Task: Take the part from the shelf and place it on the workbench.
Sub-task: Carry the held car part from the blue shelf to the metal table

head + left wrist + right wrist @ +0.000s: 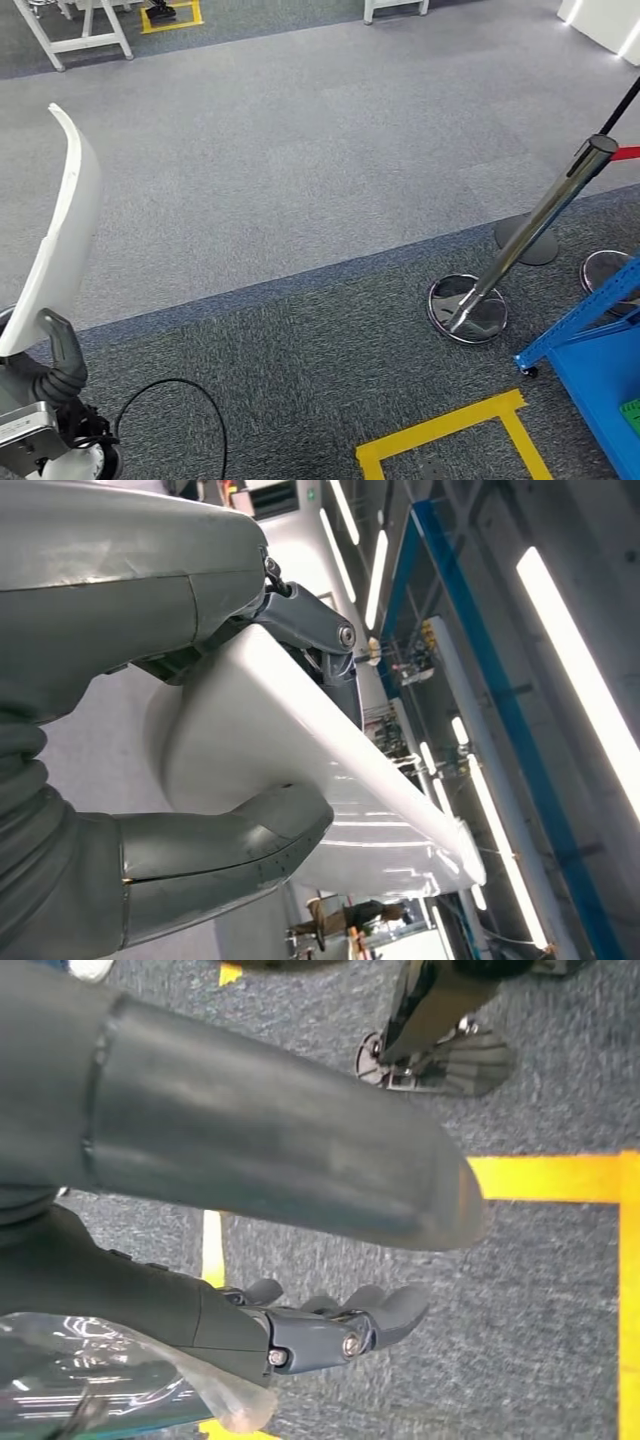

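Note:
The part (64,230) is a long, curved white shell that stands upright at the left edge of the head view. My left hand (59,368) grips its lower end, with dark fingers wrapped on its face. In the left wrist view the white part (317,770) lies between my grey thumb (226,850) and the darker fingers (317,630) on its other side. My right hand (340,1330) hangs over the grey carpet with its fingers stretched out and nothing in them.
A chrome barrier post (528,230) leans over its round base (466,308) at the right. A blue shelf frame (596,360) fills the lower right corner. Yellow floor tape (445,428) and a black cable loop (173,400) lie on the carpet. White table legs (75,30) stand far left.

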Controlling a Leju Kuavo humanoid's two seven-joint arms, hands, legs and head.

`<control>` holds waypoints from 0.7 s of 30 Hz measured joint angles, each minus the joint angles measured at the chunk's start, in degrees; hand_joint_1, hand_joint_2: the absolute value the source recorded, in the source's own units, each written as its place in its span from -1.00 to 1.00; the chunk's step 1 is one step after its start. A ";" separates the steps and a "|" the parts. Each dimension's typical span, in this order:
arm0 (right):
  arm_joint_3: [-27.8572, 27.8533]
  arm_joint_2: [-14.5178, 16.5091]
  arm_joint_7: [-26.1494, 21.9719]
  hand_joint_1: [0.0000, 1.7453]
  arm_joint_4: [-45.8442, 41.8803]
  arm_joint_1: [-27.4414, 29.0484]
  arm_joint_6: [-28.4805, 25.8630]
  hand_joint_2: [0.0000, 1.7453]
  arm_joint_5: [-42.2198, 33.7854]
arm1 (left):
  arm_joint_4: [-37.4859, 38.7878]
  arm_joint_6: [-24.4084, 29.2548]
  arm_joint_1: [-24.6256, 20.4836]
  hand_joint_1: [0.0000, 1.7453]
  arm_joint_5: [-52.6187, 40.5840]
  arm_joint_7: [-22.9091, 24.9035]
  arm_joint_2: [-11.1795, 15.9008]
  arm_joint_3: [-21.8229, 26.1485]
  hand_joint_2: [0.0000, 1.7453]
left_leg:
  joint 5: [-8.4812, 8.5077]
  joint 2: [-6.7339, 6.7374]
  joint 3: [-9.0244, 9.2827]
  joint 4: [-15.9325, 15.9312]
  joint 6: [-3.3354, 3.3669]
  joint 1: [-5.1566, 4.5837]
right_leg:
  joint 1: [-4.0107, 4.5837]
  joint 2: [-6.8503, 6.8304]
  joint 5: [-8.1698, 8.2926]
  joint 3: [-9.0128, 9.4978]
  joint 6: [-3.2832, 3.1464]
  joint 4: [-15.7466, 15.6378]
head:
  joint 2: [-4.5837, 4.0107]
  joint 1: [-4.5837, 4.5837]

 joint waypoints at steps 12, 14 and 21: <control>-0.22 0.00 -0.01 -1.00 0.00 0.04 0.19 -1.00 0.20 | 0.00 0.00 0.08 1.00 -0.18 -0.04 -0.01 0.42 1.00 | -6.98 0.16 8.82 -1.12 -0.47 0.39 | 0.17 -0.84 4.19 -4.14 -0.31 0.23 | 0.01 -0.15; -0.32 0.04 0.02 -1.00 0.00 0.01 0.32 -1.00 0.13 | 0.00 0.00 0.08 1.00 -0.38 0.02 -0.02 0.47 1.00 | -6.86 0.16 8.85 -2.04 0.22 0.07 | 0.07 -0.87 4.69 -4.19 0.40 0.05 | 0.00 -0.11; -0.83 0.13 0.14 -1.00 0.00 0.13 0.71 -1.00 -0.10 | 0.02 0.00 0.19 1.00 -1.27 0.19 -0.54 0.73 1.00 | -4.74 0.35 7.33 -2.96 2.28 0.01 | -0.08 -0.29 -3.72 -11.30 1.43 15.69 | 0.01 0.40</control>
